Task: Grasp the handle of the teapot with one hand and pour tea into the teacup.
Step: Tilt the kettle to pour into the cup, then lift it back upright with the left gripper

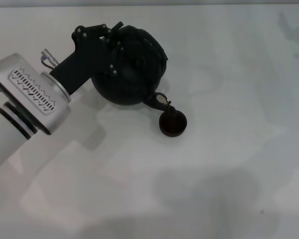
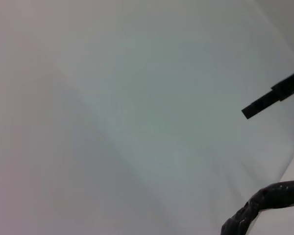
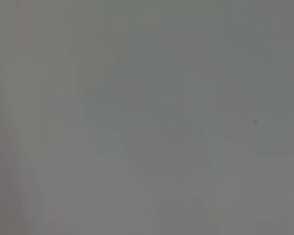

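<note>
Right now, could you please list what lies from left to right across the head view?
Left arm → left gripper → teapot → teacup.

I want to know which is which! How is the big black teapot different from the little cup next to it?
The teapot is far bigger than the teacup. The teapot looks black; the teacup looks dark brown. The teapot is tipped, its spout pointing down at the teacup, while the teacup stands upright on the table. The left gripper is on the teapot; nothing touches the teacup. Both are round and dark.
</note>
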Robot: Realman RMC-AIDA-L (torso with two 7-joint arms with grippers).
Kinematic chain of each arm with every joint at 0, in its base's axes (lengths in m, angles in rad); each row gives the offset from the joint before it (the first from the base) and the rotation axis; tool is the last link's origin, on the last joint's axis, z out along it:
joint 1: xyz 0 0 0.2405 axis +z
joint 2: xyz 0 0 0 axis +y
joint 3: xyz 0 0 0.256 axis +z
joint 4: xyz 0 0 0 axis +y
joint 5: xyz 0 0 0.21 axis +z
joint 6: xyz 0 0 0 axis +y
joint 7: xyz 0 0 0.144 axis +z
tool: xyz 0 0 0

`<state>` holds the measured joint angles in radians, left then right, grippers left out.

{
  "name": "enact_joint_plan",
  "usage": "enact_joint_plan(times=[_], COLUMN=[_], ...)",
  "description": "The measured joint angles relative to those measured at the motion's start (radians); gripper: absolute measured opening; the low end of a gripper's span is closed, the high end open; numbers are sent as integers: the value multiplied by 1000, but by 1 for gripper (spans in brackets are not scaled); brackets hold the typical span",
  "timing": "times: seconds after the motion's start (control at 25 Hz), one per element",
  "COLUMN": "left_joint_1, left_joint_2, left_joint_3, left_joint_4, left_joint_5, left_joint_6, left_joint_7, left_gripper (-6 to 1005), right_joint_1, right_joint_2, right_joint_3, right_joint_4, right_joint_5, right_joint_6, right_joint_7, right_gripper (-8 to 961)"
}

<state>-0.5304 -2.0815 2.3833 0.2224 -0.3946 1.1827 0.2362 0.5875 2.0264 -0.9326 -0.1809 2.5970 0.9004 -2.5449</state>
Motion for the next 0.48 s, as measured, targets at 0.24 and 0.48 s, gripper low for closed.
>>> enact_joint_plan(times=[0.24,0.48], left_joint_1=[22,53], left_joint_2=[0,-3], left_joint_3=[-1,-1], left_joint_4=[12,32], left_joint_5=[-14,-114], left_joint_6=[-7,-11], left_joint_7=[-31,-119], left_gripper=[99,99], right_joint_1=[0,0], right_joint_2=[0,0], right_joint_3=[0,0], right_joint_4=[0,0], right_joint_5=[0,0], right_joint_6=[0,0], right_joint_7=[0,0], right_gripper=[845,845])
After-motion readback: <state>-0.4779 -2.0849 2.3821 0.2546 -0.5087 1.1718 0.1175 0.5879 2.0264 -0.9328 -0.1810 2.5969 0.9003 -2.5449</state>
